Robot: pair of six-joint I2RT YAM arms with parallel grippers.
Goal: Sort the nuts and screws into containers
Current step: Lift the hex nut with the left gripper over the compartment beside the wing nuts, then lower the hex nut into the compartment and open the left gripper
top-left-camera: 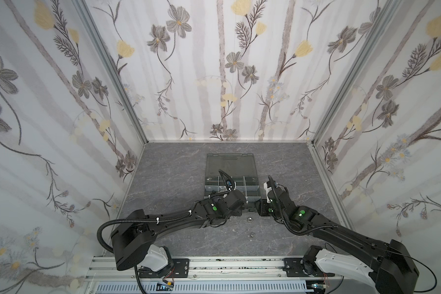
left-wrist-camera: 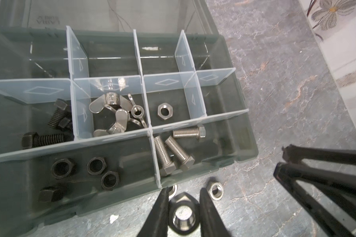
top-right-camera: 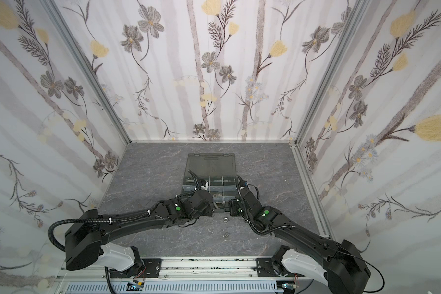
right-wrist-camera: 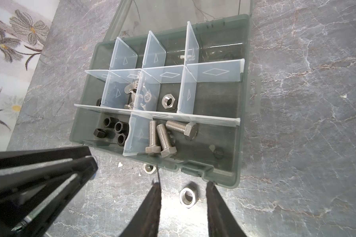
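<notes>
Hardware loose on the grey marbled surface (top-left-camera: 176, 178), seen in both top views: one loose silver nut (top-left-camera: 249, 219) just short of the gripper tips, and a second loose nut (top-left-camera: 252, 234) nearer the arm bases, apart from the first.

Both arms reach in from the sides. Their tips are close together but not touching, right in front of the organizer box (left-wrist-camera: 90, 205).

Left gripper (left-wrist-camera: 183, 191): clamped on a held hex nut (left-wrist-camera: 183, 217), silver, hole facing the wrist camera, one finger pressed on each side. Can't tell whether that nut is lifted or resting on the surface.

Right gripper (right-wrist-camera: 183, 183): jaws apart. A flat-lying hex nut (right-wrist-camera: 188, 198) on the surface shows between its fingers, with a clear gap on each side.

A stray nut (right-wrist-camera: 149, 168), also silver, sits just beside the box's front wall, outside it.

Box, front row:
- black nuts (left-wrist-camera: 78, 170) in one compartment
- three silver screws (left-wrist-camera: 177, 151) across the divider, two shanks roughly side by side, the third crosswise

Box, middle row, one kind per compartment, in this order:
- black screws (left-wrist-camera: 49, 127)
- silver wing nuts (left-wrist-camera: 113, 115) in a pile
- lone hex nut (left-wrist-camera: 165, 109), silver, lying flat

Beyond the compartments the smoky lid (top-left-camera: 229, 165) lies open and flat on the surface, pointing at the back wall.
</notes>
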